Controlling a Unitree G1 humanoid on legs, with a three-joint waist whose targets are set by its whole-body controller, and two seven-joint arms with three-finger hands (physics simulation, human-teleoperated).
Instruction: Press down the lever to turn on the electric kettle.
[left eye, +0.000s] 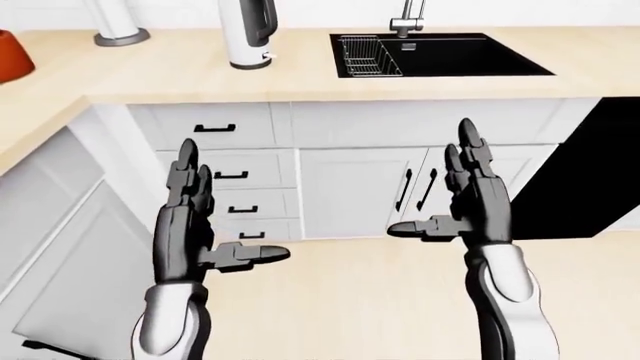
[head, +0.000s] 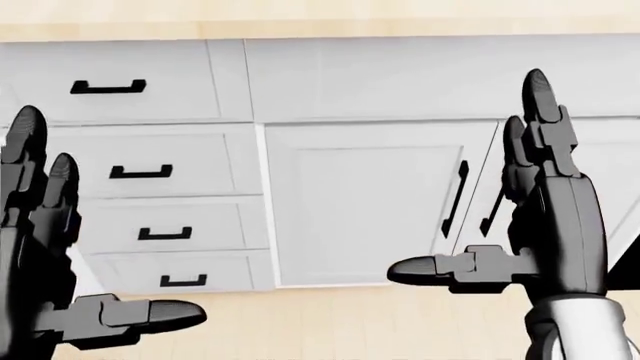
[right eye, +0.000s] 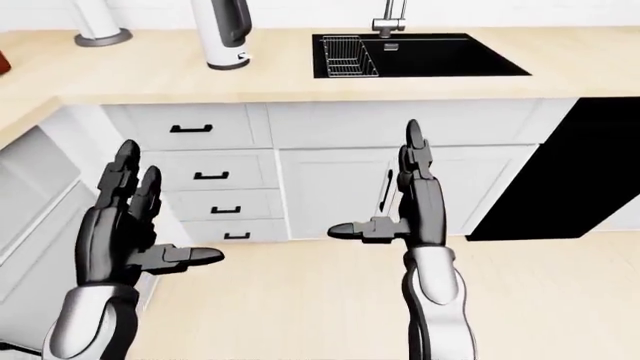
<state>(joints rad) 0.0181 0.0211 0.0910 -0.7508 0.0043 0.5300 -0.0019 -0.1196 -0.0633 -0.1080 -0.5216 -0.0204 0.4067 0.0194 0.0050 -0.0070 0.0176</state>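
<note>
Standing on the counter (left eye: 300, 75) at 11 o'clock in the left-eye view, the electric kettle (left eye: 248, 30) is seen just left of the sink (left eye: 440, 54) — its lever cannot be made out. Both the left robot hand (left eye: 190, 225) and right robot hand (left eye: 475, 202) are held up with fingers spread, nothing grasped — well short of the kettle, before the white drawers (left eye: 215, 129).

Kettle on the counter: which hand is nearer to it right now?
Left. The left hand hangs below the kettle, slightly to its left in the left-eye view; the right hand is well off to its right. Both are open, below counter height.
</note>
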